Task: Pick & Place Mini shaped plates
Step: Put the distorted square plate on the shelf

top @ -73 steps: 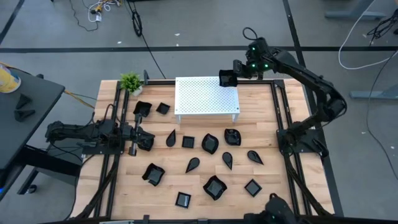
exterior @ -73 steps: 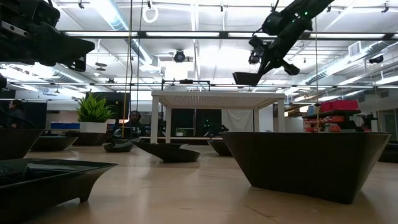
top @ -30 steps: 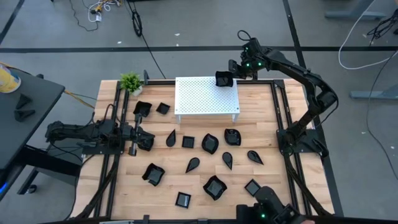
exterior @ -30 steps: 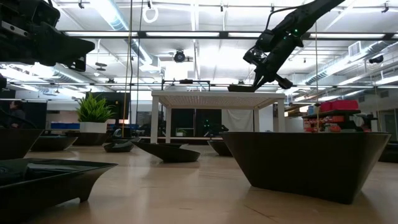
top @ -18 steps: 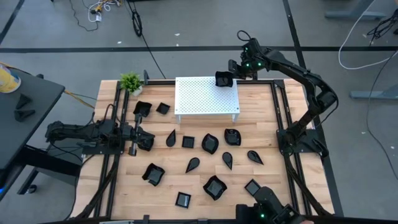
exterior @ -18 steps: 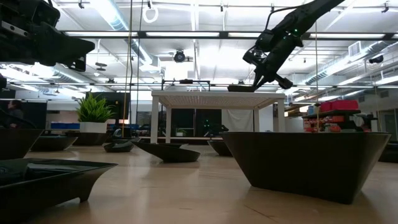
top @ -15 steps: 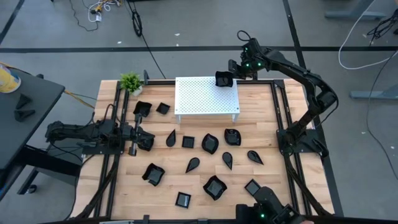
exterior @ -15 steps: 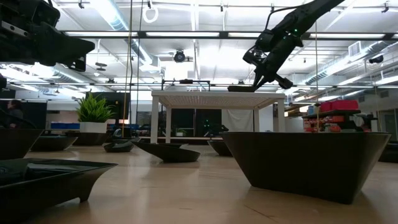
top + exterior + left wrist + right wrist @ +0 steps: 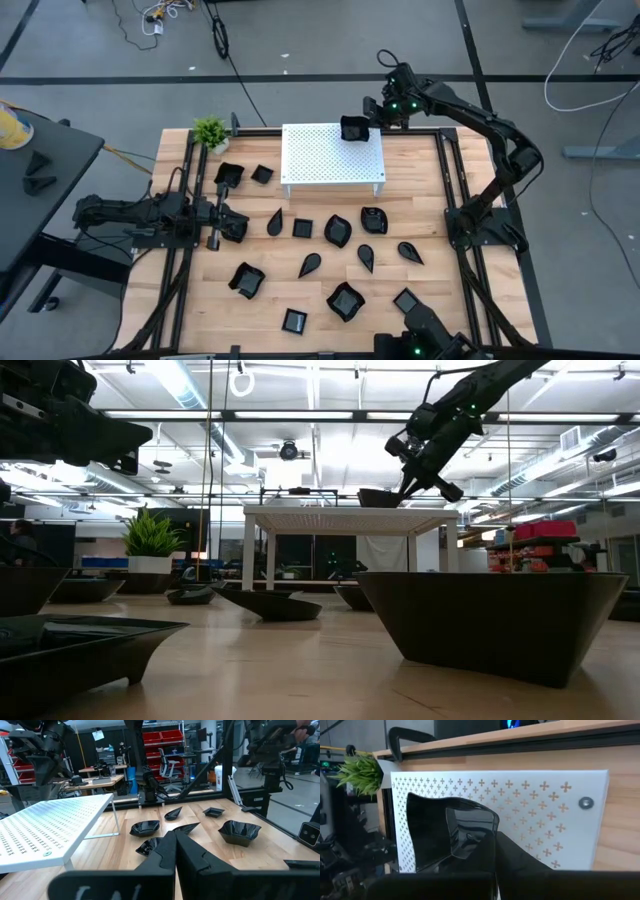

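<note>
My right gripper (image 9: 366, 120) is shut on a glossy black, square-ish mini plate (image 9: 353, 128) over the far right corner of the white perforated stand (image 9: 330, 157). In the low view the plate (image 9: 379, 498) sits at the height of the stand's top (image 9: 330, 510); I cannot tell whether it touches. Several more black plates lie on the wooden table, among them a square one (image 9: 294, 320) and a leaf-shaped one (image 9: 310, 265). My left gripper (image 9: 238, 228) is shut and holds nothing, level above the table's left side. My right gripper pinches the plate's rim (image 9: 489, 831) between its two fingers, on the side of the plate toward the table's right. The fingers slant down from the far right. The plate (image 9: 447, 832) sticks out toward the table's left over the stand, hollow side up, roughly level.
A small green plant (image 9: 210, 131) stands at the far left corner. Black rails (image 9: 450, 180) run along the table's left and right sides. Two plates (image 9: 229, 173) lie left of the stand. Bare wood (image 9: 420, 170) shows right of the stand.
My right gripper has edged a little toward the table's left with the plate, staying shut on it over the stand's far right corner. In the low view the plate shows taller than before, when it looked like a thin flat strip on the stand's top.
</note>
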`<state>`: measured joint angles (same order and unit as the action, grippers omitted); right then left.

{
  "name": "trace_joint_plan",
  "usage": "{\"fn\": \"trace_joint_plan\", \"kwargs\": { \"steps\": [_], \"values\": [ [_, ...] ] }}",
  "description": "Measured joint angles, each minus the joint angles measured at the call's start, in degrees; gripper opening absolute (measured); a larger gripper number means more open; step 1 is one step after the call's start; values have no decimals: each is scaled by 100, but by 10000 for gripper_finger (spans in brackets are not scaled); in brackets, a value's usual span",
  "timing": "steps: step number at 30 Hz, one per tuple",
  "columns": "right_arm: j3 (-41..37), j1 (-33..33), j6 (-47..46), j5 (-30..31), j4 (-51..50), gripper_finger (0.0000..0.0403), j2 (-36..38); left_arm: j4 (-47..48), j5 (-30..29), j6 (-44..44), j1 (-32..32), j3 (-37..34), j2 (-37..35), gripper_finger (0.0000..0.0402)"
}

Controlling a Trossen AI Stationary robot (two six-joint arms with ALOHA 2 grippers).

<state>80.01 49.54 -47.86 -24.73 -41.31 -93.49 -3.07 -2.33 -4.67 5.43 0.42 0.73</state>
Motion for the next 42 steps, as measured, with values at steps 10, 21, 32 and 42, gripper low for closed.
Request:
{"fn": "trace_joint_plan", "kwargs": {
  "steps": [10,21,32,42],
  "values": [
    [694,-13,-59,-37,-192,1,3,0,0,0,1,0,0,3],
    [743,-37,-78,-162,-583,1,-289,0,1,0,0,-2,0,3],
    [739,-41,168,100,-984,1,-517,0,1,0,1,-1,1,3],
    [734,-26,281,328,-1107,1,-520,0,1,0,1,-1,1,3]
  ]
}}
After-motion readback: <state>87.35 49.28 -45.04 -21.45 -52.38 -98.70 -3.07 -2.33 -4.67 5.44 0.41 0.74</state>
